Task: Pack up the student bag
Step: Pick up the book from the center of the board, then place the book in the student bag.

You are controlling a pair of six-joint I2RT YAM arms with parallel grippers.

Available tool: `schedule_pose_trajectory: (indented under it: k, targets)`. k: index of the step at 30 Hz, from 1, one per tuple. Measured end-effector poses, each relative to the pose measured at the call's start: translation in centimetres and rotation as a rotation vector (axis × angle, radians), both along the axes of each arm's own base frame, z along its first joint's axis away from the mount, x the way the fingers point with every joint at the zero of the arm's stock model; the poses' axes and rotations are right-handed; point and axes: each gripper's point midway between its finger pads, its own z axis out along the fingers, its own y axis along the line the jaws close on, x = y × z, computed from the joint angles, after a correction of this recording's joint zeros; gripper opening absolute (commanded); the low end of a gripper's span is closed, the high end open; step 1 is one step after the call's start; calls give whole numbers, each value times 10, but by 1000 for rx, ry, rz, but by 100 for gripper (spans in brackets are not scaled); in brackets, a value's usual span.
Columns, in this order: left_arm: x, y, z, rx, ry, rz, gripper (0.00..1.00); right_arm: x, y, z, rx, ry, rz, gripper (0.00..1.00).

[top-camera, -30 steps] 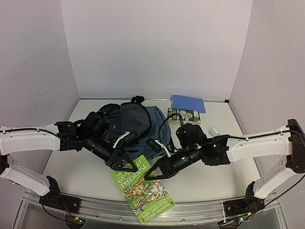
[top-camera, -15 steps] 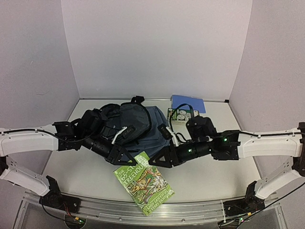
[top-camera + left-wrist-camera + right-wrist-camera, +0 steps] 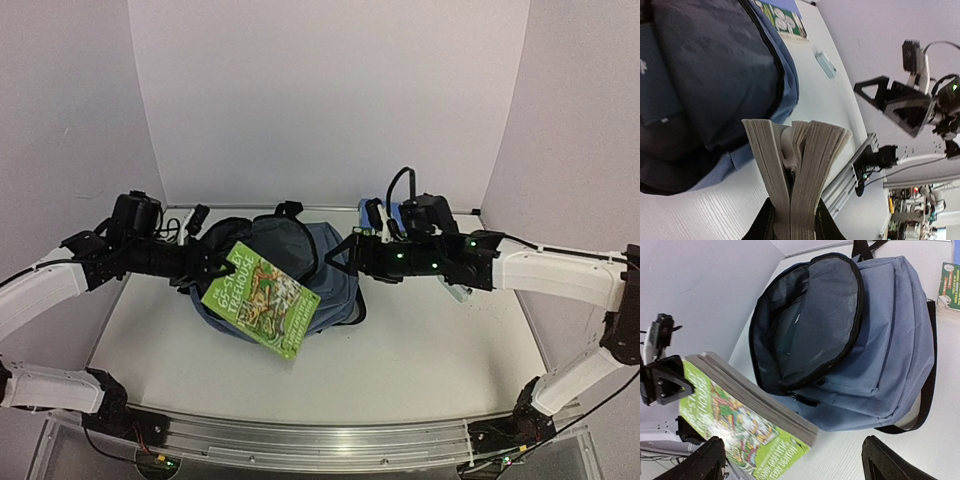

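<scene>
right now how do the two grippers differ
The left gripper is shut on the green book, holding it up off the table by the bag; the right gripper is open and empty. The left comes in from the bag's left side, the right from its right. Both hang above the table near the bag.

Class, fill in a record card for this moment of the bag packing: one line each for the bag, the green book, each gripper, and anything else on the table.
Bag: slate-blue backpack lying on the table, main compartment unzipped, dark lining showing.
Green book: paperback lifted off the table, tilted, close to the backpack's opening.
Left gripper: shut on one end of the paperback.
Right gripper: open, holding nothing, near the backpack.
Also on table: green-and-white book beside the backpack.
</scene>
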Motion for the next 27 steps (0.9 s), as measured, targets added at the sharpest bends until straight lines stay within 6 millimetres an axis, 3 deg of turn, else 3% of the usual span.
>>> schedule_pose_trajectory:
  k: [2,5,11,16,22,24,27]
  targets:
    - [23,21,15,-19,-17,91,0,13,10,-7,-30,8,-15,66]
    - [51,54,26,-53,-22,212,0,33,30,-20,-70,12,-13,65]
    - [86,110,15,-150,35,412,0,65,53,-51,-109,51,-13,65]
    - [89,122,-1,-205,91,459,0,92,62,-68,-112,78,-33,67]
    - [89,131,0,-238,97,477,0,109,58,-93,-119,130,-74,69]
    - [89,135,2,-241,91,488,0,111,58,-96,-112,140,-75,63]
    - [88,137,5,-244,80,493,0,112,67,-98,-76,158,-52,42]
